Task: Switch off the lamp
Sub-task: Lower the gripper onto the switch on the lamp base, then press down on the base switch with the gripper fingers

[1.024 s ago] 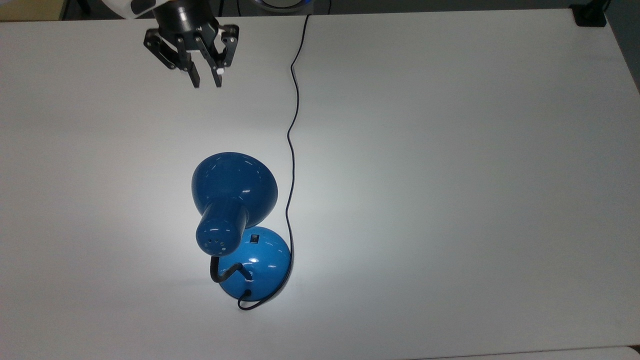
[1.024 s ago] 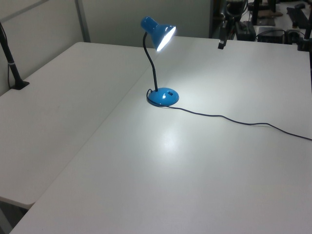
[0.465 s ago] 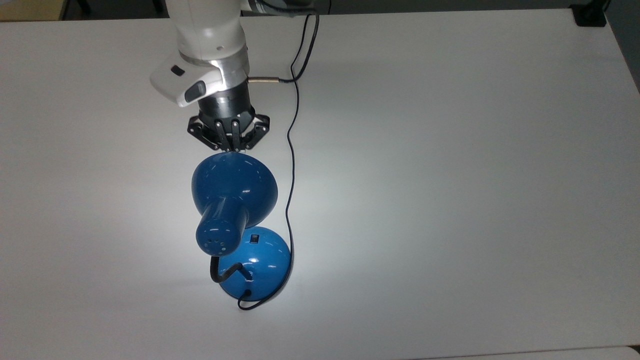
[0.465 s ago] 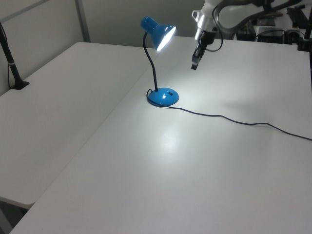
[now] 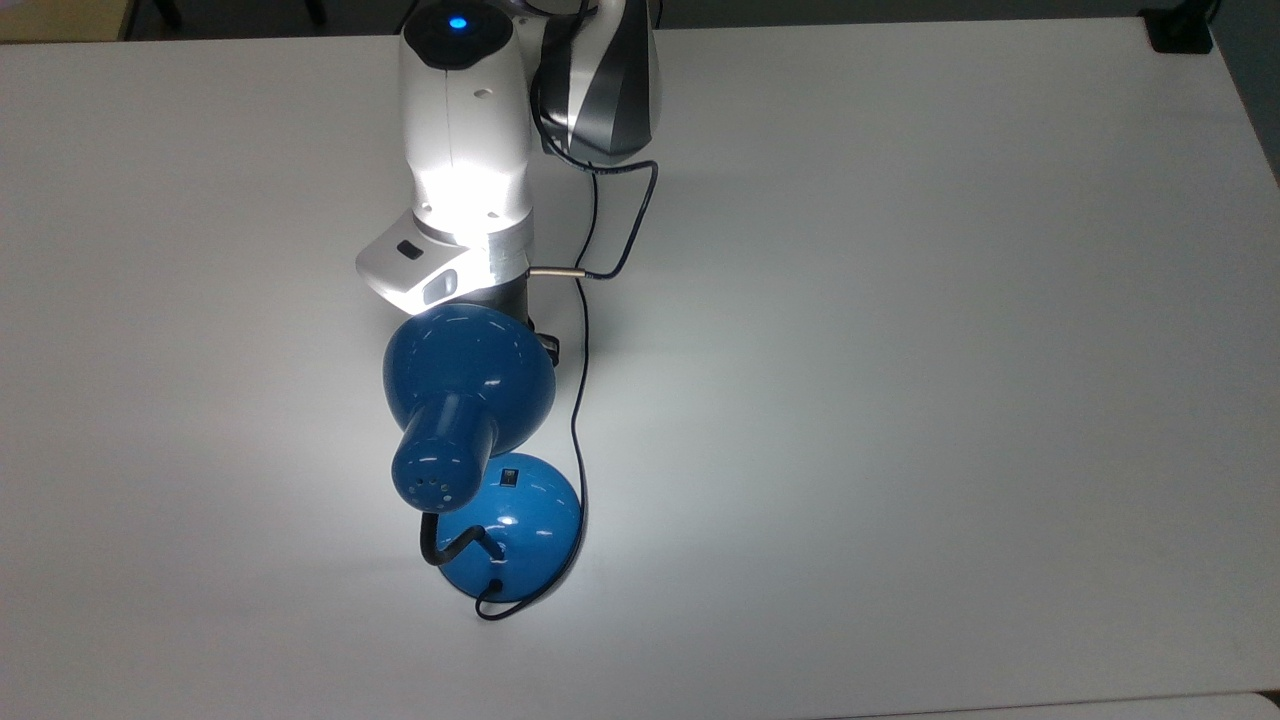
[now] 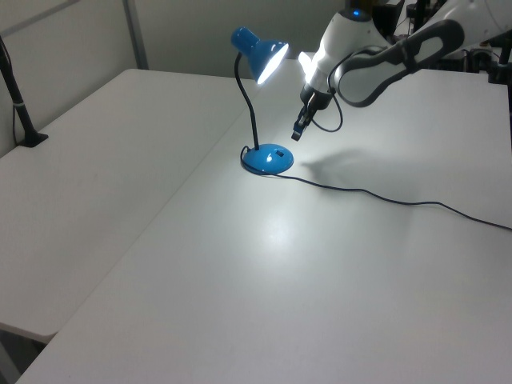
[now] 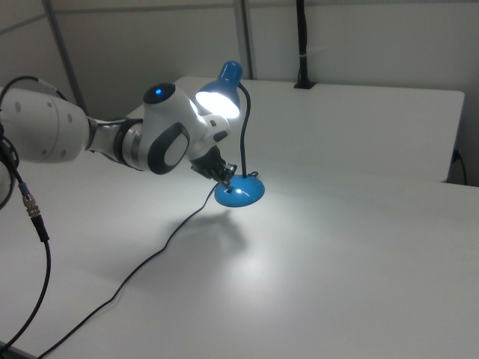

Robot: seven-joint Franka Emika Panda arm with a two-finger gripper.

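Note:
The blue lamp is lit, and its shade [image 5: 468, 372] glows over a bright patch of table. Its domed base [image 5: 520, 535] carries a small black switch [image 5: 510, 478]; a black bendy neck [image 6: 248, 100] joins base [image 6: 268, 160] and shade [image 6: 266, 54]. My gripper [image 6: 297, 133] hangs shut with nothing in it, pointing down, just below the shade and a little above and to the left view's right of the base. In the right view the gripper [image 7: 227, 174] sits close over the base [image 7: 239, 192]. From the top view the shade hides the fingertips; the white arm [image 5: 465, 150] reaches in from the top edge.
The lamp's thin black cord [image 5: 580, 400] runs from the base past the arm to the top view's upper edge, and it trails across the table [image 6: 384, 197]. A black clamp post [image 6: 22, 112] stands at the left view's left. White tabletop [image 5: 900, 400] spreads all around.
The arm has come from the table's far edge toward the lamp. The gripper's fingers closed along the way, and it has dropped under the shade, close to the base.

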